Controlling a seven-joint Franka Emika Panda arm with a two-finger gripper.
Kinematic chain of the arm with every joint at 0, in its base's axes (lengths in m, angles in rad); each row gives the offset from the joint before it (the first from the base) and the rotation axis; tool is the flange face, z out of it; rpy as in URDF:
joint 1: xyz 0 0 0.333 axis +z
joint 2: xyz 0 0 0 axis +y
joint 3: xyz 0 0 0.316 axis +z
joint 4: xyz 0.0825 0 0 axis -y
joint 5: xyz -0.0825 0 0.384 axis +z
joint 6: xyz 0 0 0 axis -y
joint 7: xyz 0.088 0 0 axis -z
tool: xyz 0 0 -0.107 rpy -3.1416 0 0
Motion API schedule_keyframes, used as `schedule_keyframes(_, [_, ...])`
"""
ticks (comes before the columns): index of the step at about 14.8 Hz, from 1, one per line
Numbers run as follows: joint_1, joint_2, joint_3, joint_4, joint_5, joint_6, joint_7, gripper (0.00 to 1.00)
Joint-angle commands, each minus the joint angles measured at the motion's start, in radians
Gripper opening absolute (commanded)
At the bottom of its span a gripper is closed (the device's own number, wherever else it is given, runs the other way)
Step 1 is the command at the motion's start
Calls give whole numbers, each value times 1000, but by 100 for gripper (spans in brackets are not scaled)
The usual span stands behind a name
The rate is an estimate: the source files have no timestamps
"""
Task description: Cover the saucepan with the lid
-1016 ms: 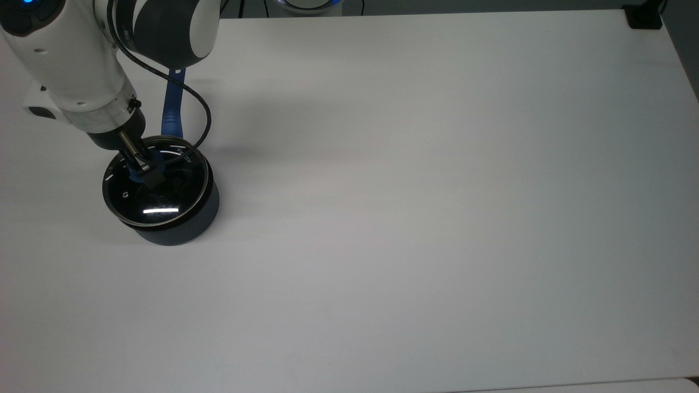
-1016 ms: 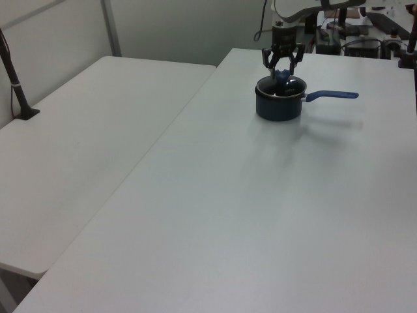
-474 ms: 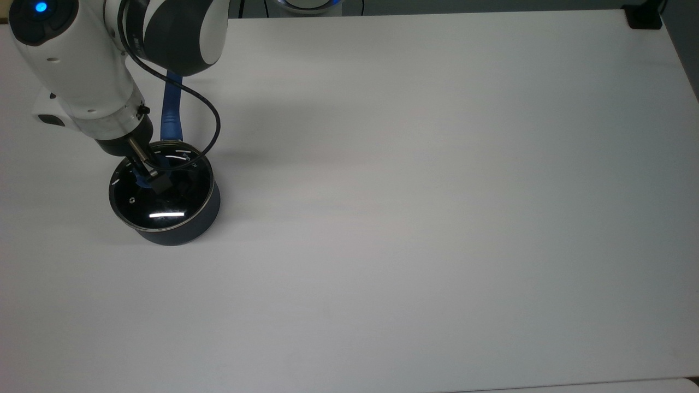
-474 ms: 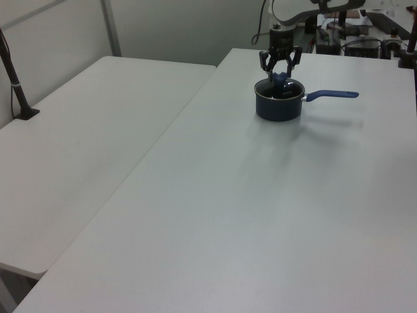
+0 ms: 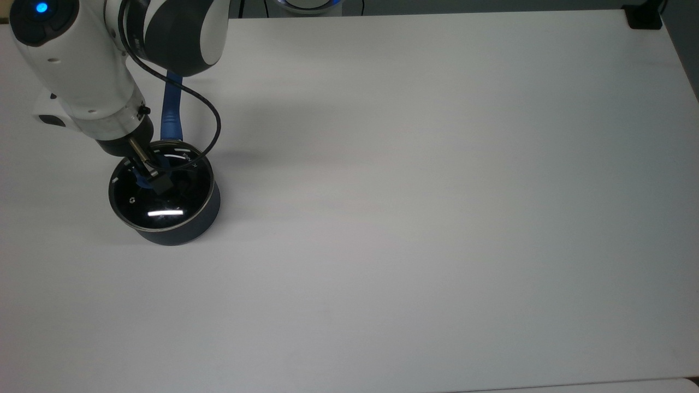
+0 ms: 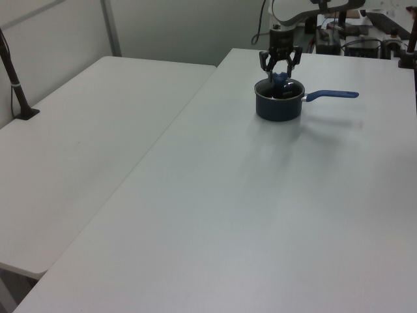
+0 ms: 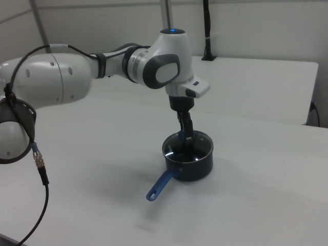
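The lid (image 5: pixel 161 191) now lies flat on the rim of the saucepan (image 5: pixel 185 226), concentric with it. One second earlier it sat offset from the saucepan and tilted; half a second earlier it had already reached its present seat, and it has not shifted since. The claw (image 6: pixel 279 73) stands directly above the saucepan. In the left view its two fingers are spread to either side of the blue knob (image 6: pixel 280 77), with a gap visible between each finger and the knob: the claw is released, holding nothing. A second earlier it sat slightly higher over the knob.

The saucepan's long blue handle (image 7: pixel 160 186) points toward the camera in the right view, and the saucepan rests undisturbed on the white surface (image 5: pixel 437 218).

Judgement: placement appears complete. The remaining action is a straight vertical withdrawal, keeping the fingers off the knob.
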Motion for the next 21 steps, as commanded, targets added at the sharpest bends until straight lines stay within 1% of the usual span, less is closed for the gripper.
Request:
schedule_keyframes(1, [10, 3, -2, -13, 2, 15, -9, 100])
schedule_keyframes(4, [9, -40, -3, -19, 5, 12, -61, 100])
schedule_keyframes(6, [12, -81, -3, -24, -4, 12, -109, 100])
schedule_keyframes(7, [13, -113, 0, -44, -12, 10, -150, 100])
schedule_keyframes(8, [26, -157, 3, -73, -29, -14, -201, 100])
schedule_keyframes(9, [56, -208, 3, -99, -50, -45, -250, 100])
schedule_keyframes(11, [105, -317, 3, -185, -85, -70, -311, 100])
schedule_keyframes(13, [137, -369, 3, -226, -110, -71, -330, 100])
schedule_keyframes(14, [168, -392, 5, -251, -131, -70, -333, 100])
schedule_keyframes(16, [199, -429, 3, -291, -141, -70, -333, 100])
schedule_keyframes(19, [222, -521, 5, -367, -141, -73, -348, 100])
schedule_keyframes(20, [219, -564, 18, -404, -141, -73, -380, 100])
schedule_keyframes(21, [205, -586, 49, -423, -141, -85, -400, 100])
